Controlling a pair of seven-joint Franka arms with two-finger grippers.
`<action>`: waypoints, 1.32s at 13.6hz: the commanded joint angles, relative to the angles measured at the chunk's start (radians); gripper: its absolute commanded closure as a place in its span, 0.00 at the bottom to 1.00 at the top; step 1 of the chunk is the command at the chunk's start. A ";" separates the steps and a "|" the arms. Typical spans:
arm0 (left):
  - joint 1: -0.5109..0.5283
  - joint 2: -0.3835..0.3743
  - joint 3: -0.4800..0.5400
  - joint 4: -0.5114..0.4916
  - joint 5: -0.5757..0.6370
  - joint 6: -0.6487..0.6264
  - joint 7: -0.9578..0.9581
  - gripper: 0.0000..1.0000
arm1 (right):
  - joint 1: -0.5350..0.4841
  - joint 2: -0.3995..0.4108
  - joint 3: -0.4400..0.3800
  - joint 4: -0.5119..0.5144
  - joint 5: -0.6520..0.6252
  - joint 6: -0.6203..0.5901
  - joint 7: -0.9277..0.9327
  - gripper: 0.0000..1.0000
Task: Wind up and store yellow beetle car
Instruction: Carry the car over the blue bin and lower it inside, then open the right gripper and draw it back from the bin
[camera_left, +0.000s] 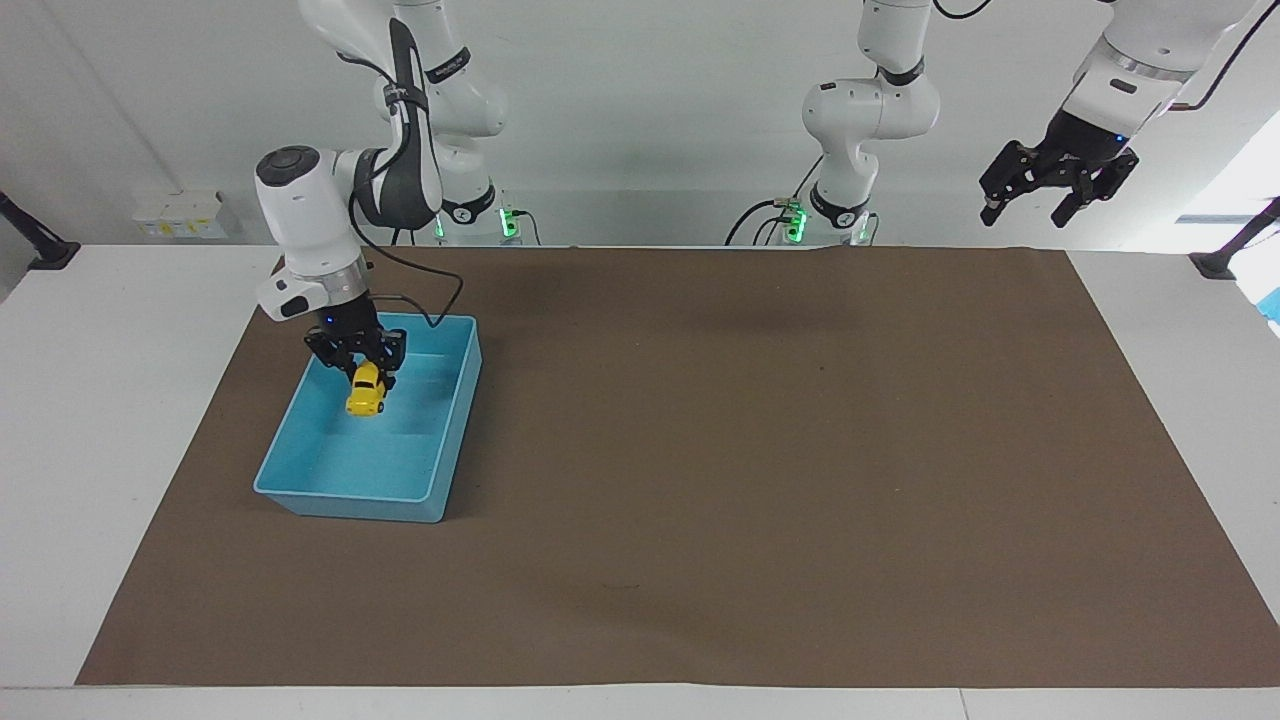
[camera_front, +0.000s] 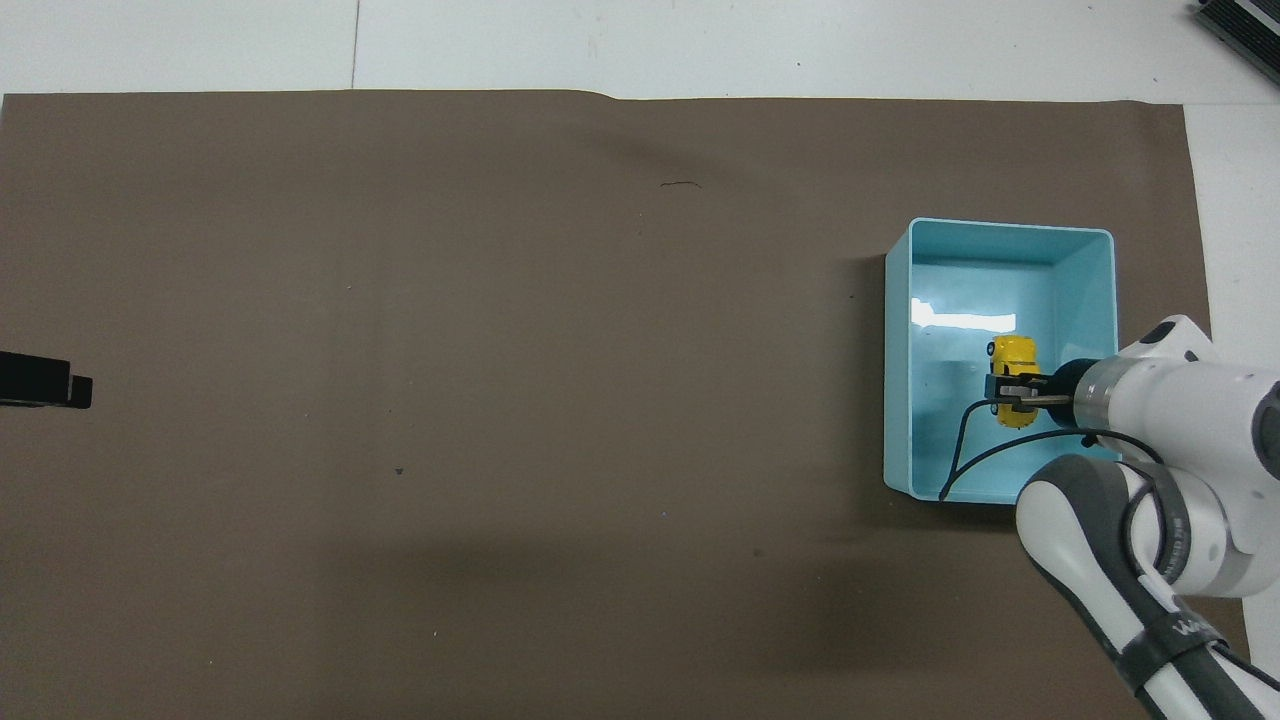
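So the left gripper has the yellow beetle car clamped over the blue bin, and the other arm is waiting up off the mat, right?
Not quite: it is the right gripper that is shut on the yellow beetle car, over the blue bin. The facing view shows that arm rising from the right arm's base. The left gripper is the one waiting open, up off the mat.
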 joint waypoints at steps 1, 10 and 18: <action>0.013 -0.020 -0.009 -0.015 0.014 -0.009 -0.009 0.00 | -0.014 0.076 0.006 -0.012 0.029 0.091 -0.063 1.00; 0.004 -0.018 -0.009 -0.017 0.017 0.005 0.004 0.00 | -0.013 0.037 0.005 0.178 0.029 -0.240 -0.006 0.00; 0.007 -0.021 -0.011 -0.020 0.025 0.005 0.041 0.00 | 0.009 -0.012 0.004 0.574 -0.069 -0.789 0.194 0.00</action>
